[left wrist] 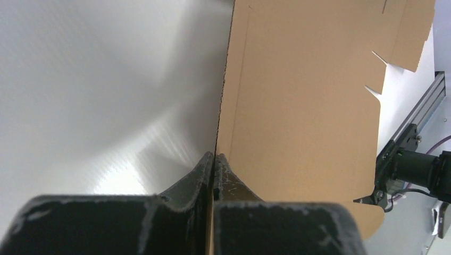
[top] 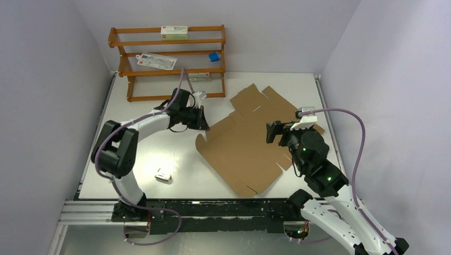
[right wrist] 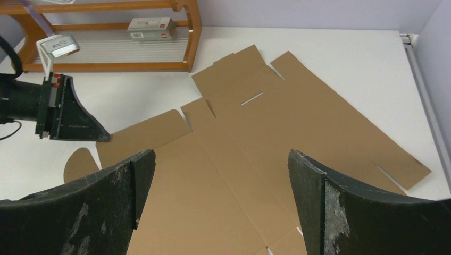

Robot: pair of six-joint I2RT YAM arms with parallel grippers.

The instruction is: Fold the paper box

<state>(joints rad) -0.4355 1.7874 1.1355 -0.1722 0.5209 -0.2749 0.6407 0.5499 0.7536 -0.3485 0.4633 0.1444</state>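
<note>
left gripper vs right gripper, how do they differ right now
The left gripper is shut, pinching the paper box at its left edge; the right gripper is wide open and holds nothing. The left gripper sits low at the box's edge, while the right gripper hovers above the box's right part. Both are black, with two fingers.

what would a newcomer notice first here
The big flat brown paper box sprawls across the table's middle. The left gripper is pinched shut on its left edge, while the right gripper hangs wide open above its right side. An orange-brown wooden rack stands at the back left.
</note>
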